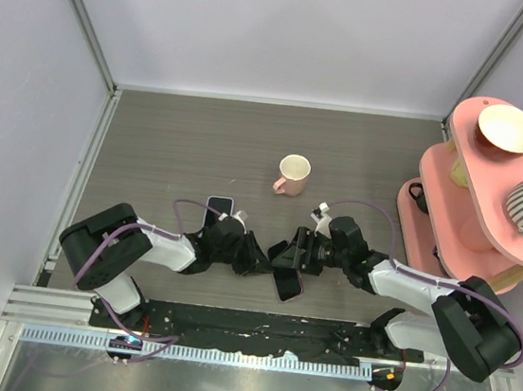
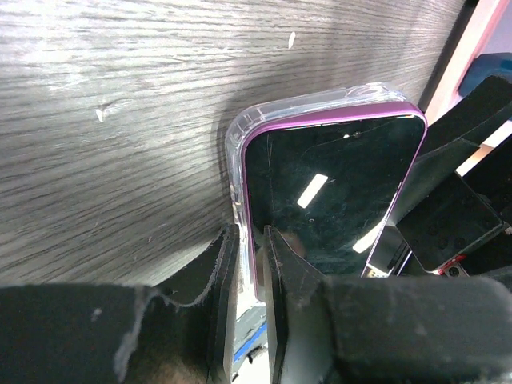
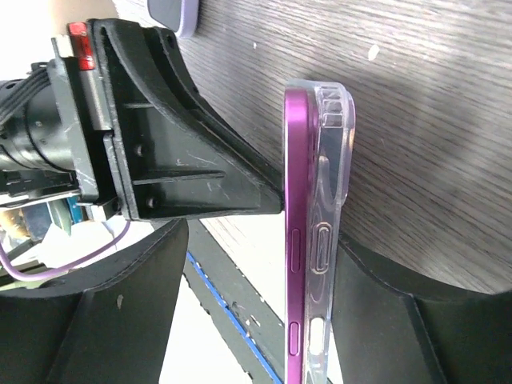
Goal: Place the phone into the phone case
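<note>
The phone (image 2: 328,200) is found near the middle of the front edge of the table (image 1: 183,138), between the two arms. It is laid against the open side of the clear phone case (image 3: 332,160), but its purple side is seen fully outside the case wall, so it is not seated there. The phone is pressed on its screen side by the narrowly set fingers of the left gripper (image 2: 250,240). The right gripper (image 3: 260,240) is spread wide around phone and case. One of its fingers appears to be touching the case back, and a gap is seen between the other and the screen.
</note>
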